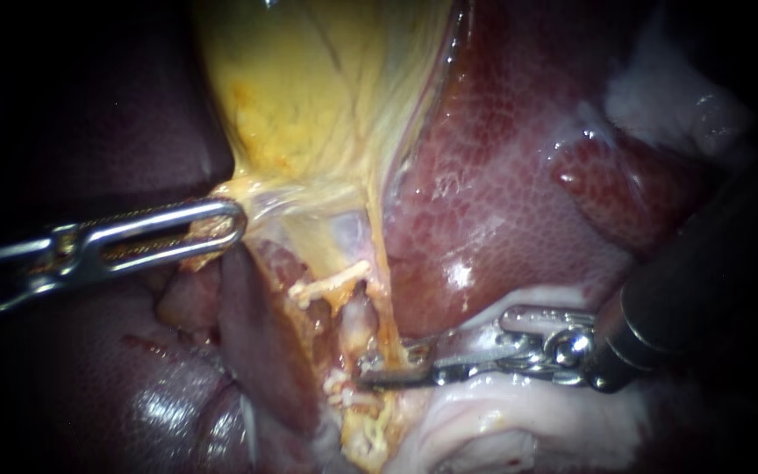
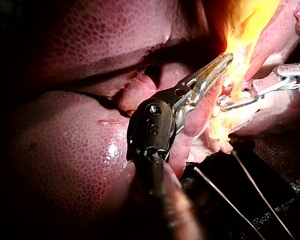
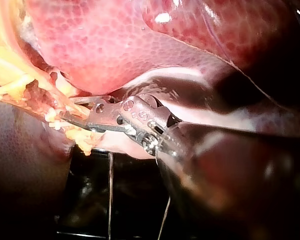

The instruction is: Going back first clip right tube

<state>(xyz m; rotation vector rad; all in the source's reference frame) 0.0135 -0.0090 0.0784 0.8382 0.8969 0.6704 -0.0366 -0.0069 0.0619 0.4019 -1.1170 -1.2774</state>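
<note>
Dissected field beneath the gallbladder (image 1: pixel 309 96), endoscope view. My left instrument (image 1: pixel 225 226) has its jaws closed on the lower edge of the gallbladder and holds it taut toward the left. My right instrument (image 1: pixel 386 367) lies low in the field. Its jaws stand a narrow gap apart, with frayed yellow strands (image 1: pixel 344 391) against their tips, and they grip nothing that I can see. The tube (image 1: pixel 359 320), a yellow-orange strand to the right of the pale pink column, runs down between the jaws. I cannot make out a clip on it, nor say for certain that it is the right tube. Hazards on backing out: the parted jaws may snag the frayed strands and drag or tear the tube. A sideways swing of the shaft may scrape the liver (image 1: pixel 519 175). Excess pull from the left may split the stretched membrane (image 1: pixel 344 233).
</note>
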